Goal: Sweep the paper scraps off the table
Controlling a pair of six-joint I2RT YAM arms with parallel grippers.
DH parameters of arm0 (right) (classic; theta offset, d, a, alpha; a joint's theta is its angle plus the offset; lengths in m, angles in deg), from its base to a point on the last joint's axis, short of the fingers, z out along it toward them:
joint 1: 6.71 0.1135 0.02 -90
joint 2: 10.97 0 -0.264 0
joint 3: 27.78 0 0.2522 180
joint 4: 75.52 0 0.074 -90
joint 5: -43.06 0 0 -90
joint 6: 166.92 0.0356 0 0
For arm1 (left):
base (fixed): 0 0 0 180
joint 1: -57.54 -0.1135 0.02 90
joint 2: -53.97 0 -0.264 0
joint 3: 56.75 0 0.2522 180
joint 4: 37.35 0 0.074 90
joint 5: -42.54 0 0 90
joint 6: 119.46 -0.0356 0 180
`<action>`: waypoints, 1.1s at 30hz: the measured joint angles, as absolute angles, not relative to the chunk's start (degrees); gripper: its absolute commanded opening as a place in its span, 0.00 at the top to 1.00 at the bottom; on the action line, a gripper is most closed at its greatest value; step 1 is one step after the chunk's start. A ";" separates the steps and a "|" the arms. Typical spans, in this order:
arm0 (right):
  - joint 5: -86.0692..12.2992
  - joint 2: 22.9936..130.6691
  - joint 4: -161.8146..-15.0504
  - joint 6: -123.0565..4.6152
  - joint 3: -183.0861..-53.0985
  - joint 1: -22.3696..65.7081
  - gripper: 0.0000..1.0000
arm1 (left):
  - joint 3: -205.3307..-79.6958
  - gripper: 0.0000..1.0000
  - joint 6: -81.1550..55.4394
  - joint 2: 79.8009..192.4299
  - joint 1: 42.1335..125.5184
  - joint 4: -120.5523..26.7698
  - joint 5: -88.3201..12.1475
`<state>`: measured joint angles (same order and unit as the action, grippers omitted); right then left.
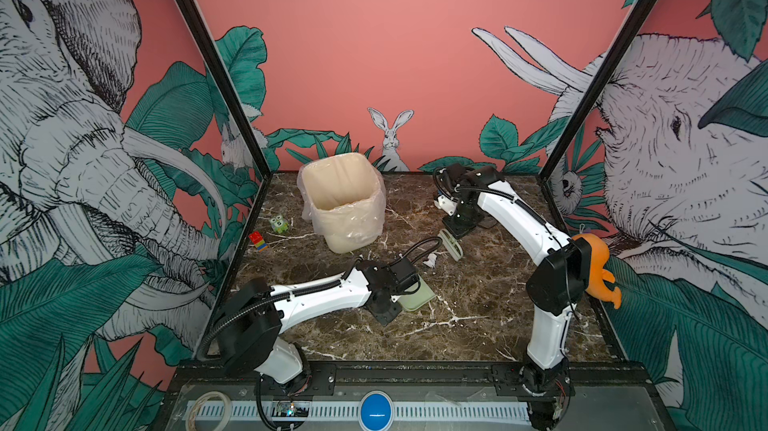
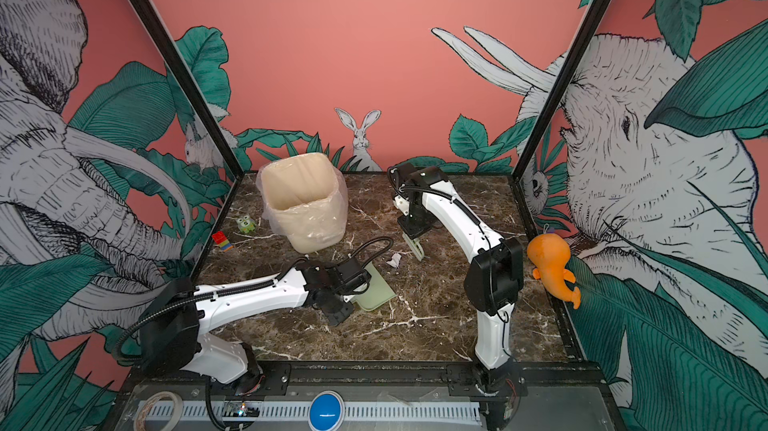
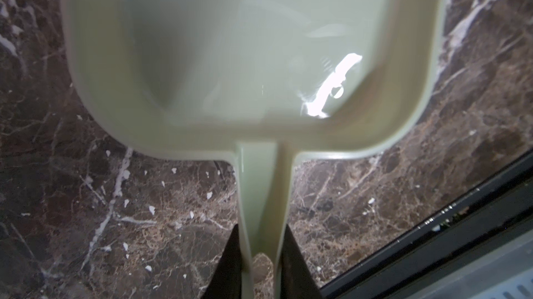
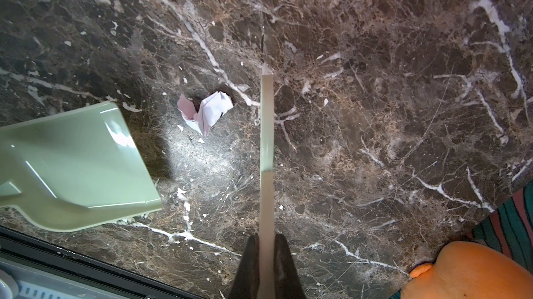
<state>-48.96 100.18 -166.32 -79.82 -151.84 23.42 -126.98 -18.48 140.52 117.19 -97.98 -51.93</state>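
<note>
One crumpled white and pink paper scrap (image 1: 430, 260) (image 2: 394, 260) (image 4: 206, 110) lies on the dark marble table (image 1: 478, 325), between the two tools. My left gripper (image 3: 261, 231) is shut on the handle of a pale green dustpan (image 3: 245, 52) (image 1: 419, 298) (image 4: 72, 168). The pan lies low over the table, its mouth facing the scrap, and nothing shows inside it. My right gripper (image 4: 266, 238) is shut on a thin pale green sweeping tool (image 4: 266, 139) (image 1: 451, 246). Its edge stands just beyond the scrap, on the side away from the dustpan.
A cream bin with a clear plastic liner (image 1: 343, 200) stands at the back left. A green owl figure (image 1: 279, 224) and a red-blue-yellow block (image 1: 257, 240) sit by the left wall. An orange plush toy (image 1: 598, 271) (image 4: 476, 271) rests at the right edge.
</note>
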 measured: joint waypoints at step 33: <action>-52.76 106.33 -170.16 -81.63 -154.97 29.10 1.00 | -131.50 1.00 -19.07 149.06 113.26 -96.19 -47.49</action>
<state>-52.76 106.33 -170.16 -81.63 -154.97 29.10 -131.50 -19.07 149.06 113.26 -96.19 -47.49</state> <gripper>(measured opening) 0.074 0.195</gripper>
